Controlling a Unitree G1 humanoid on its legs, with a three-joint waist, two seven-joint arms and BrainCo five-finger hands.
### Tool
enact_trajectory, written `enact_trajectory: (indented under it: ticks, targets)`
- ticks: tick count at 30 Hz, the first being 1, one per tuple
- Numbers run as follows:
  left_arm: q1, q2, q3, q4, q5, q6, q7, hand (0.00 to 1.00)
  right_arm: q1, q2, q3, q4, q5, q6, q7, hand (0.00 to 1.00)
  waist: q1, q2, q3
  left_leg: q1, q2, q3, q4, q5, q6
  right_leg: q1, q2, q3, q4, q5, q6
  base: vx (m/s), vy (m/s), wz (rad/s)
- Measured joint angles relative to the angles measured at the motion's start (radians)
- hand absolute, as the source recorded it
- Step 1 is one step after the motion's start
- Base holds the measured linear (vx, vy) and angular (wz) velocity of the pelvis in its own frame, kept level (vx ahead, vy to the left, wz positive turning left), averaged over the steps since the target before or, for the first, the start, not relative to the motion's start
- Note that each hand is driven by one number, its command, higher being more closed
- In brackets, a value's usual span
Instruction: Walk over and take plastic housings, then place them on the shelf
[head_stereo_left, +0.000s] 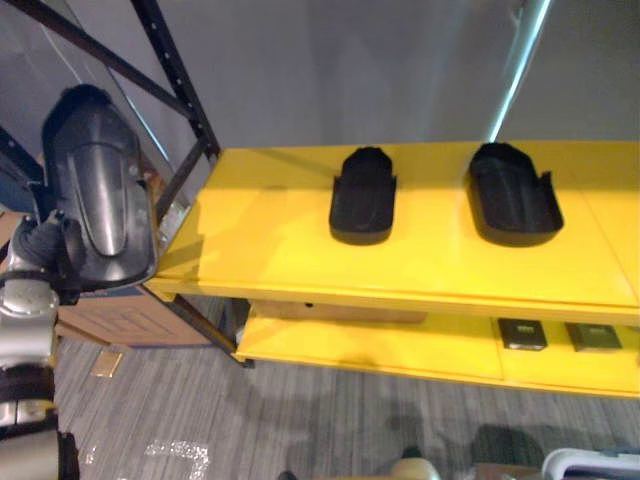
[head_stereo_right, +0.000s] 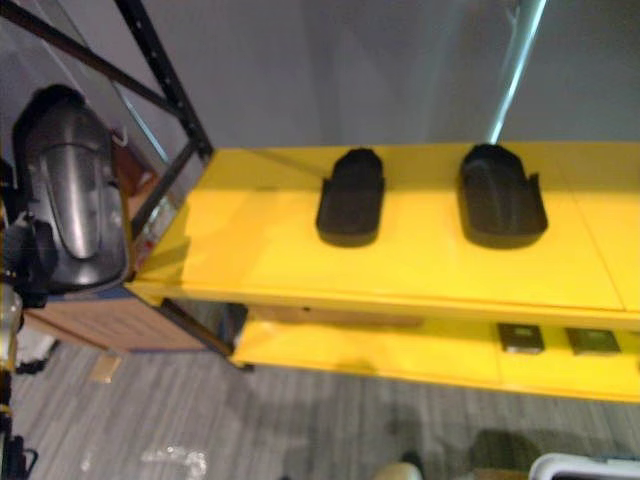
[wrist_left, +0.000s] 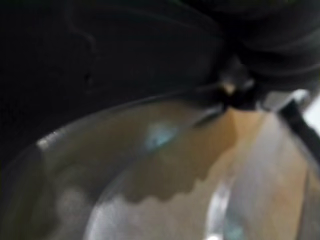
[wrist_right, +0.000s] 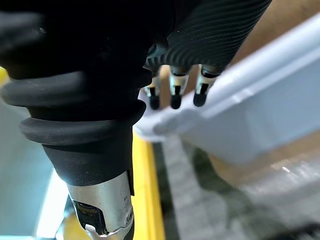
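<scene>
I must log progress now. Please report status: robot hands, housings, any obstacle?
Left robot hand carries black housing, left of upper shelf. Right robot hand open, over pale bin. Two housings already on it; nothing blocks its left part.

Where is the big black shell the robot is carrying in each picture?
Left eye view: carried housing at the left edge, beside the yellow shelf.
Right eye view: left edge again, beside that shelf.
Left wrist view: probably the dark blurred mass.
Right wrist view: faces the right hand and a white bin.
Shared landmark: the yellow shelf.
</scene>
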Motion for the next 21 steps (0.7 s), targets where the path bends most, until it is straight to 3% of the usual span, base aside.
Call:
enact_trajectory:
  ticks: [6,21]
  targets:
    - [-0.081,0.037,-0.099,0.026,-0.001,0.017,-0.091,1.0,-0.007,-0.005,0.039,0.029,0.019,0.018,0.046,0.0,-0.017,-0.006,0.048,-0.016,0.0,-0.002,0.015,0.0,0.001,-0.025,-0.006,0.002,0.025,-0.004,-0.002,-0.03,0.003,-0.01]
    - [-0.196,0.036,-0.172,0.063,-0.029,0.021,-0.075,1.0,-0.079,-0.018,0.068,0.006,0.073,0.019,0.099,0.0,-0.084,-0.049,0.213,-0.151,0.029,0.028,0.162,-0.056,0.024,-0.146,-0.001,0.072,0.072,0.012,0.005,-0.02,0.0,-0.07]
